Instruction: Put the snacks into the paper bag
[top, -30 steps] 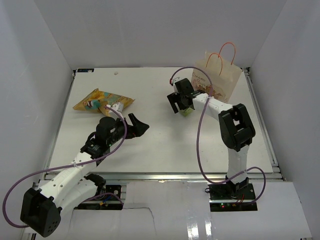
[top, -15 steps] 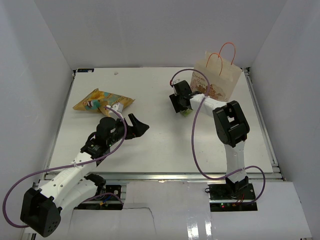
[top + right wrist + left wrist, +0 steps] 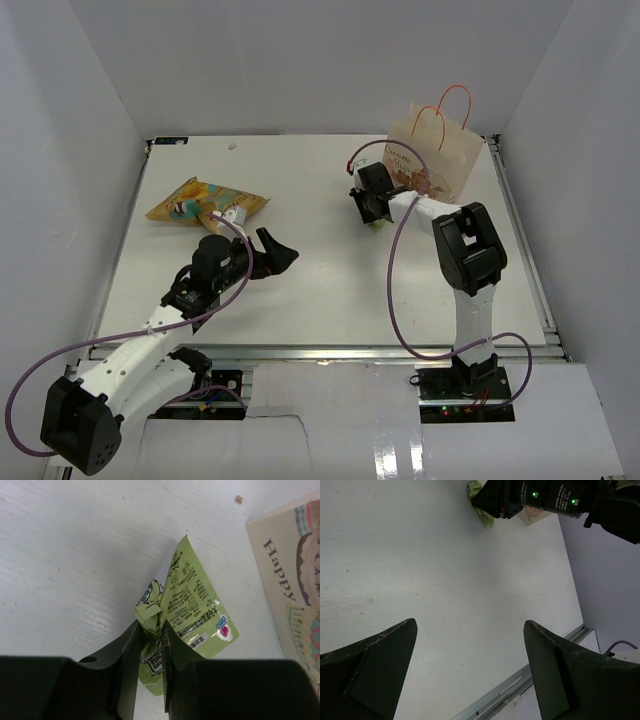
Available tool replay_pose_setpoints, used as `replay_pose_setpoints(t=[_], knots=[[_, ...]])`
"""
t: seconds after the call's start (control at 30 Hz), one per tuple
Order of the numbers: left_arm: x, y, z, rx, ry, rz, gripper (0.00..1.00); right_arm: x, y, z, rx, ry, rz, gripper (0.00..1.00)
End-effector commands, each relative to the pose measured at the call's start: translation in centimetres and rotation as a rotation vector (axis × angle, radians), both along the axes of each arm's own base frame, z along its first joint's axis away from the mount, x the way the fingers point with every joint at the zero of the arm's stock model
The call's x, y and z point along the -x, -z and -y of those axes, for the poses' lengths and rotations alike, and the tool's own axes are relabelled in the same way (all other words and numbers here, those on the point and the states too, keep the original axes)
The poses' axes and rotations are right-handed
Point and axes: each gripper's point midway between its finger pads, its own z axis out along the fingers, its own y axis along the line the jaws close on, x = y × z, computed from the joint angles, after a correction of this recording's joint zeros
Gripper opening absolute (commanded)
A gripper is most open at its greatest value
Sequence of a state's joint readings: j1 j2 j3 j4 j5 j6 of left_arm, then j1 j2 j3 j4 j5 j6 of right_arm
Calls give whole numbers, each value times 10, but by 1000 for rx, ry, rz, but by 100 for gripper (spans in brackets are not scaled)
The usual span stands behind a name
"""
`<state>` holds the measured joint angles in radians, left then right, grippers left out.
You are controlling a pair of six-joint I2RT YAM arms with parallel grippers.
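- Right gripper [image 3: 153, 626]: jaws pinched on the crumpled edge of a green packet [image 3: 195, 605], just beside the paper bag [image 3: 295, 565].
- Packet seemingly resting on the table [image 3: 75, 555]; contact unclear.
- Left gripper [image 3: 470, 626]: jaws wide apart, empty.

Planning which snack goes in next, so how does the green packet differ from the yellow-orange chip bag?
The green packet is small; the yellow-orange chip bag is much larger. The green packet is pinched in the right gripper beside the paper bag; the chip bag lies free at the far left. Both are outside the paper bag.
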<state>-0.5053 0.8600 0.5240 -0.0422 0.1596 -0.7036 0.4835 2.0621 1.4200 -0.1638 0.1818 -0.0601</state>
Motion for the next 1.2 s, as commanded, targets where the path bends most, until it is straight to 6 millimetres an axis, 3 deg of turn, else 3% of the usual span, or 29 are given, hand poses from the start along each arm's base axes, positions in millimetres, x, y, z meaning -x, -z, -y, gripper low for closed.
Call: replay_pose_setpoints(t=[0.0, 0.03, 0.07, 0.1, 0.13, 0.17, 0.23, 0.27, 0.33, 0.37, 0.4, 0.43, 0.47, 0.57, 0.6, 0.7, 0.73, 0.83, 0.9, 1.0, 1.17], knots=[[2, -10, -1, 22, 8, 40, 98, 4, -30, -10, -62, -71, 52, 18], [2, -11, -1, 24, 10, 46, 98, 8, -31, -10, -63, -89, 52, 16], [2, -13, -2, 24, 8, 54, 98, 10, -50, -12, -80, -112, 87, 14], [3, -15, -2, 27, 6, 61, 98, 15, -58, -17, -95, -177, 97, 8], [4, -16, -2, 28, 7, 66, 98, 23, -62, -17, -99, -214, 100, 8], [4, -16, -3, 26, 6, 70, 98, 35, -94, -31, -172, -314, 141, 8], [5, -20, -4, 30, 2, 85, 98, 55, -123, -40, -195, -509, 206, 8], [5, -21, -5, 31, 3, 90, 98, 77, -157, -47, -283, -634, 256, 8], [6, -21, -5, 32, 5, 100, 98, 98, -189, -42, -340, -774, 303, 8], [6, -20, -5, 31, 6, 100, 98, 113, -224, -47, -403, -856, 359, 8], [7, -17, -5, 25, 10, 97, 98, 116, -240, -45, -422, -874, 379, 8], [5, -25, -4, 40, 14, 126, 98, 118, -255, -35, -445, -870, 382, 8], [5, -24, -3, 40, 16, 125, 98, 128, -294, -36, -503, -935, 441, 8], [4, -25, -2, 39, 20, 127, 98, 129, -351, -11, -592, -955, 507, 8], [4, -26, -2, 41, 21, 129, 98, 127, -388, -3, -583, -960, 586, 8], [5, -25, -2, 39, 25, 130, 98, 109, -442, 32, -607, -865, 678, 8], [4, -26, -2, 40, 23, 131, 98, 98, -453, 52, -607, -806, 703, 8], [6, -25, -3, 39, 22, 132, 98, 73, -472, 91, -663, -686, 731, 8], [6, -27, -4, 42, 19, 137, 98, 56, -468, 107, -707, -624, 708, 8], [7, -26, -5, 44, 11, 127, 98, 38, -448, 132, -750, -558, 662, 8], [2, -21, -10, 37, -39, 84, 98, 17, -387, 141, -757, -505, 544, 8]])
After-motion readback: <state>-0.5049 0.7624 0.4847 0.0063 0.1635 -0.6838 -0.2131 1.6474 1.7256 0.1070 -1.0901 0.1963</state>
